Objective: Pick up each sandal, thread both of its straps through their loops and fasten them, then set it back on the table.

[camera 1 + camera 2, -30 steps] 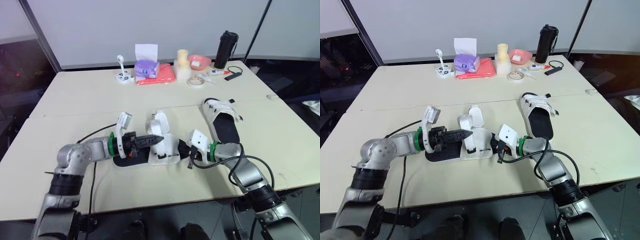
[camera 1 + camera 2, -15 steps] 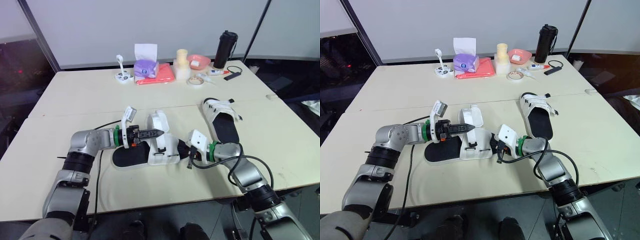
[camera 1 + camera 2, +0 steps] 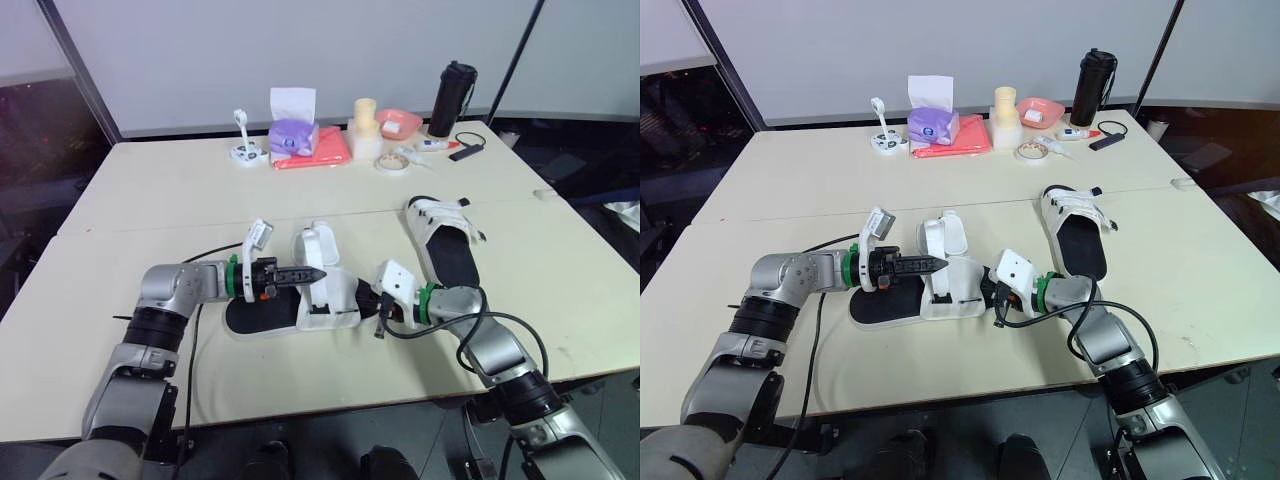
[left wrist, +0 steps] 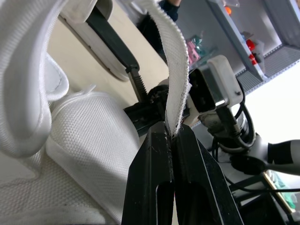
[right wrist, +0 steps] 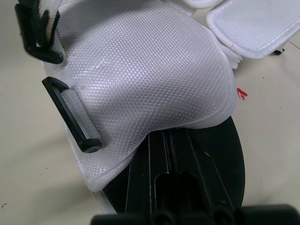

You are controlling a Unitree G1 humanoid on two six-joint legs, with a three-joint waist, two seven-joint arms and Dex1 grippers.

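step: threading strap [image 4: 174, 61] on sandal [image 3: 328, 298] | my left tool [image 4: 172, 134] closed on strap | my right tool [image 3: 368, 301] tucked under upper at sandal end | next: aim strap tip into loop [image 5: 70, 115]

Left pincer [image 3: 938, 264] touches the raised strap [image 3: 945, 236] of the sandal [image 3: 876, 306]; right pincer [image 3: 994, 291] adjoins it.

The pale table [image 3: 180, 190] carries a row of clutter along its far edge. A purple tissue box [image 3: 291, 138] with 1 white tissue [image 3: 292, 103] standing up out of it sits on a coral tray [image 3: 326, 152]. Just beside it are a cream cylinder [image 3: 365, 130], a pink bowl [image 3: 399, 123] and a tape roll [image 3: 390, 163]. A black bottle [image 3: 451, 98] stands upright at the right end.
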